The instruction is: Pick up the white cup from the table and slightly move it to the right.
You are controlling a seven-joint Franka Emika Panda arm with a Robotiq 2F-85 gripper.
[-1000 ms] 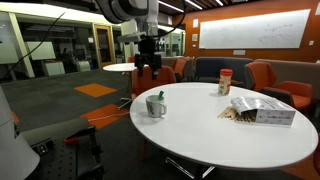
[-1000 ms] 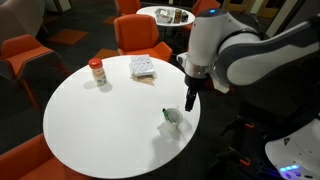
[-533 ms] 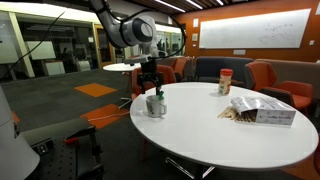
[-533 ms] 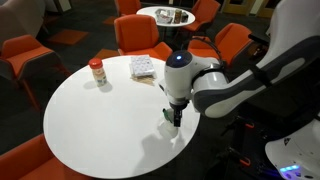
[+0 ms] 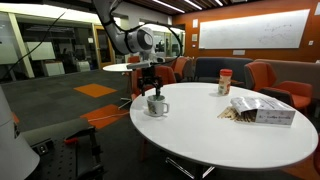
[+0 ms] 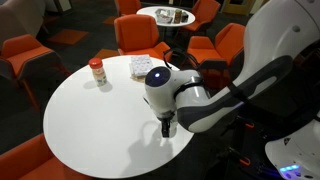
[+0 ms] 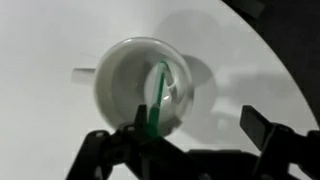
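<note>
Cup (image 7: 135,85) on the table (image 5: 235,135), seen from three cameras. The cup stands upright close to the table's curved edge. In the wrist view that edge runs as a dark arc across the upper right corner, with only a narrow band of white top between it and the cup. The handle points away from that edge, and a green strip (image 7: 158,95) leans inside the cup.

The gripper (image 7: 185,140) is low over the cup with its jaws spread wide. One finger (image 7: 100,152) lies by the near rim and the other (image 7: 266,130) stands clear to the side over bare table. Whether the first finger touches the rim cannot be told.

In an exterior view the gripper (image 5: 153,92) hangs just above the cup's mouth. In an exterior view the arm (image 6: 195,95) hides the cup. Open white surface stretches from the cup toward the middle of the table. The canister (image 5: 225,82) and the box of wooden sticks (image 5: 262,111) sit well apart from the cup, near the opposite rim. Orange chairs (image 6: 140,33) stand around the table.
</note>
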